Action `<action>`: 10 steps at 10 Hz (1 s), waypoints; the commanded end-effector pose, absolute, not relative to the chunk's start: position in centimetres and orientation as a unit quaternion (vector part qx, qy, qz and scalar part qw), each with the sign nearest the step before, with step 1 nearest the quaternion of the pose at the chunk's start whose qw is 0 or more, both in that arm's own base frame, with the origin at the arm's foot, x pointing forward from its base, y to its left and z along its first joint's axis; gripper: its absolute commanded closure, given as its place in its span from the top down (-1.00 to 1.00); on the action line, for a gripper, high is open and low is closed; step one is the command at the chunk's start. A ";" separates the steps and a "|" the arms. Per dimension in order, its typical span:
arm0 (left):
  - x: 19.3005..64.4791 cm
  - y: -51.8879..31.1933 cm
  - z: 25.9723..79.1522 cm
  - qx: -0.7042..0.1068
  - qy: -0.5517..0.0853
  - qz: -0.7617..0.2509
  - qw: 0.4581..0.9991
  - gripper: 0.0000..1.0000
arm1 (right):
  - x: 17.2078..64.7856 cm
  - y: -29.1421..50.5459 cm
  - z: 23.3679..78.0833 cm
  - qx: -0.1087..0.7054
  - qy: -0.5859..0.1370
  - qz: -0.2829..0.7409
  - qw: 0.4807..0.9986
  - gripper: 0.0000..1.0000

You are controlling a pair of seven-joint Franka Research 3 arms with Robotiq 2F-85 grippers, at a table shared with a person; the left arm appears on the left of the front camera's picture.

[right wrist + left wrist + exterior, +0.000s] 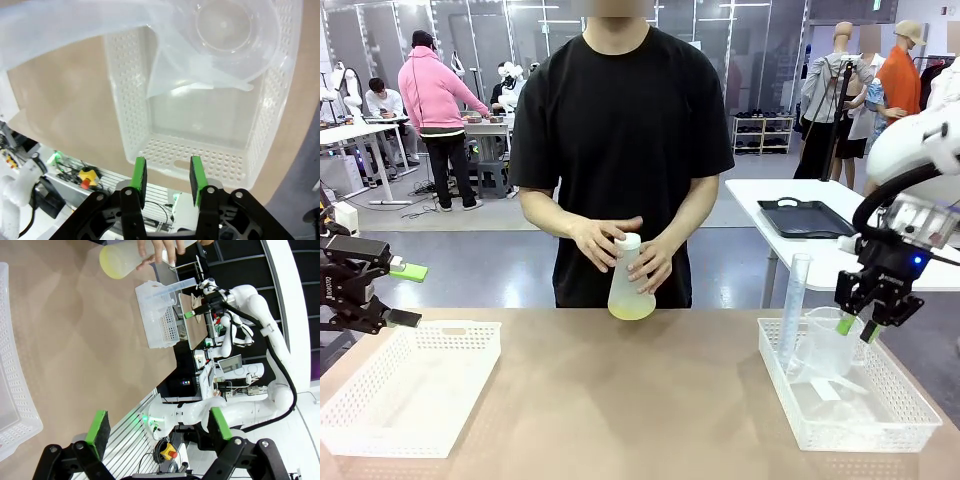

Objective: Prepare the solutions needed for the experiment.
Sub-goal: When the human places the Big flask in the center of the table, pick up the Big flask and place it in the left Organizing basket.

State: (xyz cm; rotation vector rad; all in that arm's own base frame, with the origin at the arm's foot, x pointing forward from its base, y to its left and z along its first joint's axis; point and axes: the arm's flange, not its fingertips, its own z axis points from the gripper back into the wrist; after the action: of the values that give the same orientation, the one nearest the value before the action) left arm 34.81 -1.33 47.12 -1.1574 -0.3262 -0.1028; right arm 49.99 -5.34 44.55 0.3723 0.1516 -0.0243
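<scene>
The left gripper (408, 295) gapes wide and empty, the right gripper (856, 327) hangs half parted and empty over the right basket (910, 412), and at the table's far middle a person (620, 120) holds the flask (631, 285) upright, long axis vertical and neck up, with the solutions (631, 312) a yellow layer at its base.

Bright, even indoor light falls from above. In the front view the desk (650, 400) carries a soft pale sheen at mid-frame, and shadows are faint. The left wrist view bends straight lines toward its right edge. In the right wrist view, the clear plastic ware (225, 45) along the top looks milky and soft, while the right pincer (168, 161) at the bottom is sharp.
</scene>
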 end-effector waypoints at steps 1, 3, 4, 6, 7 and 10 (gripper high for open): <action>35.0 -1.6 47.4 -0.555 -0.155 -0.047 0.816 1.00 | 46.3 -4.4 47.0 0.206 -0.008 0.012 0.978 -0.09; 35.0 -1.6 47.4 -0.555 -0.155 -0.047 0.816 1.00 | 43.7 -3.4 49.7 0.245 -0.069 0.034 0.967 -0.09; 35.0 -1.6 47.4 -0.555 -0.155 -0.047 0.816 1.00 | 42.5 -3.2 51.2 0.295 -0.101 0.031 0.950 -0.09; 35.0 -1.6 47.4 -0.555 -0.155 -0.047 0.816 1.00 | 40.9 -3.5 53.1 0.420 -0.131 0.042 0.897 0.31; 35.0 -1.6 47.4 -0.555 -0.155 -0.047 0.816 1.00 | 40.4 -3.6 53.3 0.457 -0.124 0.055 0.879 0.31; 35.0 -1.6 47.4 -0.555 -0.155 -0.047 0.816 1.00 | 39.6 -2.7 52.9 0.575 -0.109 0.075 0.808 0.31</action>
State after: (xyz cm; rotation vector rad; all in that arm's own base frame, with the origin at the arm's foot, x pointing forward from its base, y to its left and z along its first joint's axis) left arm 34.81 -1.33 47.13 -1.1573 -0.3264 -0.1028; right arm 39.47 -2.49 53.93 1.1432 -0.2711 0.1236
